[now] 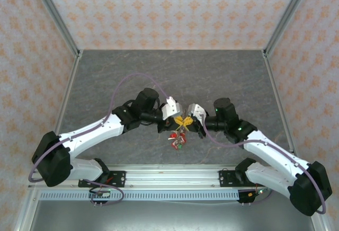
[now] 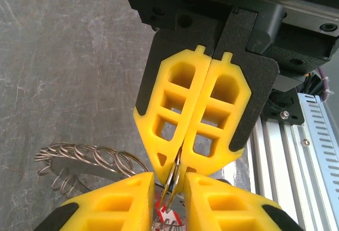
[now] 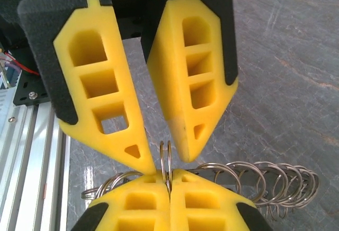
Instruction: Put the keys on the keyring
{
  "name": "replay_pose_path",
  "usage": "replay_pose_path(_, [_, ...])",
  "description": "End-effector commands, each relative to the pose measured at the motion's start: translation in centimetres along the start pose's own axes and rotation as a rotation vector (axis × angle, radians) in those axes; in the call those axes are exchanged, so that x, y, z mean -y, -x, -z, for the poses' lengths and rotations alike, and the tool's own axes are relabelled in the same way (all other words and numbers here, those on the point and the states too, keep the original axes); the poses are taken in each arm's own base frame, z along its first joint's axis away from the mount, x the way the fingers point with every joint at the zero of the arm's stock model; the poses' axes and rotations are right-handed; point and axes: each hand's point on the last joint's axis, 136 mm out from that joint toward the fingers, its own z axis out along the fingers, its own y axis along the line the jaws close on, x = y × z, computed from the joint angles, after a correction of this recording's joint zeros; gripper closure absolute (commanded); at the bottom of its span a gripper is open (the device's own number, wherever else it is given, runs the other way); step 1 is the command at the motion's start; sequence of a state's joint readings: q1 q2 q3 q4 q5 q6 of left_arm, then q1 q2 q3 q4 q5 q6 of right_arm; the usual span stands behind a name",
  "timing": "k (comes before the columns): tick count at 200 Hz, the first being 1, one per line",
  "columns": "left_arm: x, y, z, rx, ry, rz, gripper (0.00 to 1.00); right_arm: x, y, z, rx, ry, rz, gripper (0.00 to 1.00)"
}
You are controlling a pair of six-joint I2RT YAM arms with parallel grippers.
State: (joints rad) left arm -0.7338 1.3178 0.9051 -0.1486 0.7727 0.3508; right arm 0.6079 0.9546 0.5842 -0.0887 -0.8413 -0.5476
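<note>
Threading looks like the step in hand, so the pinch must not slip. At mid-table the right gripper (image 3: 169, 177) is clamped on a small grey double-wire metal loop (image 3: 166, 154) that stands upright from its yellow tips. The left gripper (image 3: 163, 162) has its 2 fingers narrowly apart, 1 either side of that loop, seemingly not gripping. Just behind fans the large grey metal keyring (image 3: 265, 180) with its fringe of wire loops, low over the grey marbled table (image 3: 296, 56). Tiny keys with red plastic tags (image 2: 167, 216) hang beneath. Best to move the left fingers slowly, square to the wire, without twisting against the right's hold.
</note>
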Motion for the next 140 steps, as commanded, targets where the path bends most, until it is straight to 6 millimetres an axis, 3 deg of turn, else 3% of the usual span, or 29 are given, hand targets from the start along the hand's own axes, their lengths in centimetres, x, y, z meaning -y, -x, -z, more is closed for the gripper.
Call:
replay_pose_path(1, [0.9,-0.9,-0.4,-0.075,-0.038,-0.027,0.76,-0.1,2.7,0.4,0.056,0.019,0.078,1.00])
replay_pose_path(36, [0.9,-1.2,-0.8,-0.109,-0.050,-0.028,0.79,-0.3,3.6,0.4,0.072,0.030,0.096,1.00])
replay_pose_path(62, [0.5,-1.7,-0.9,-0.129,-0.032,-0.022,1.00,-0.2,3.8,0.5,0.077,0.017,0.106,0.99])
replay_pose_path(91, [0.0,-1.3,-0.7,-0.090,0.010,-0.005,1.00,0.2,3.1,0.7,0.066,-0.019,0.111,0.95])
replay_pose_path(140, [-0.4,1.6,0.2,0.115,0.027,0.028,1.00,0.9,0.4,-0.1,0.063,-0.078,0.050,0.90])
